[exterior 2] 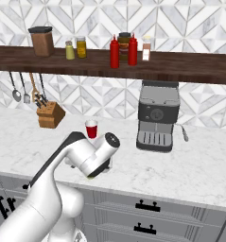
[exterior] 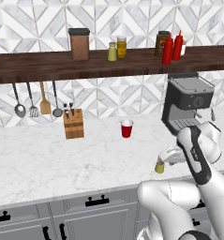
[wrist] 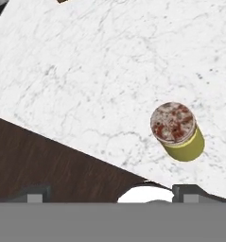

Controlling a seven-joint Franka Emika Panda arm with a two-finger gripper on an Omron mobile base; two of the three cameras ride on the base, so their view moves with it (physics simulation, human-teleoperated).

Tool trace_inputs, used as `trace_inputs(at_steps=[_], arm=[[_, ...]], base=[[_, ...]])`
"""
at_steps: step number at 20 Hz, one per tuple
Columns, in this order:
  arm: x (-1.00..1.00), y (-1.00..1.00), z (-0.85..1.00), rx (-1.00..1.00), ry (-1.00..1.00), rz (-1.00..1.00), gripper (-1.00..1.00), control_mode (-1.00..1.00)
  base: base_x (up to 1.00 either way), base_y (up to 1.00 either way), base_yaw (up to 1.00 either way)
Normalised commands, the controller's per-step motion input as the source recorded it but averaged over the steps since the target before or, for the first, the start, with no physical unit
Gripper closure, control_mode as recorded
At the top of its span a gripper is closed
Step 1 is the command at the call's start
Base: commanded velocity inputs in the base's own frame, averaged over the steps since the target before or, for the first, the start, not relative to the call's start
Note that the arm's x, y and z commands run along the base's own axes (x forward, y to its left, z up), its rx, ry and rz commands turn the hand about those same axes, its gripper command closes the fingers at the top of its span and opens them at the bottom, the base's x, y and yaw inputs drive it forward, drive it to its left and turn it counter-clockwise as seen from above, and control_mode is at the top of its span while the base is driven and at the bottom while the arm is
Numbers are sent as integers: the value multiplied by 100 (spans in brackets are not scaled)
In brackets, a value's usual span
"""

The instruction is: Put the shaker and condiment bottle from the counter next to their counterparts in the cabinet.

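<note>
A small yellow-green shaker (exterior: 159, 168) stands upright on the white marble counter (exterior: 62, 159), close to its front edge. My gripper (exterior: 166, 159) hovers just above it, open. In the hand view the shaker (wrist: 177, 130), with its speckled cap, sits off to the right, ahead of the right fingertip (wrist: 190, 193) and not between the fingers. Up on the dark wooden shelf (exterior: 48, 65) the matching shaker (exterior: 112, 51) stands beside an orange-yellow jar (exterior: 121, 47). Two red squeeze bottles (exterior: 168, 49) (exterior: 178, 45) stand side by side farther right on that shelf.
A dark espresso machine (exterior: 186, 105) stands behind the arm on the right. A red cup (exterior: 126, 128) and a wooden knife block (exterior: 73, 123) sit near the wall, with utensils (exterior: 33, 101) hanging under the shelf. A brown canister (exterior: 79, 44) stands on the shelf.
</note>
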Motion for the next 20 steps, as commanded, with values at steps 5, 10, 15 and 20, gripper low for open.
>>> trace_inputs(at_steps=[5,10,15,20], arm=[[16,-2,-23,0,0,0,-100,-100],[17,-7,-22,0,0,0,-100,-100],[18,-8,-18,0,0,0,-100,-100],[25,-1,-16,0,2,0,-100,-100]], base=[[0,0,0],[0,0,0],[0,0,0],[0,0,0]])
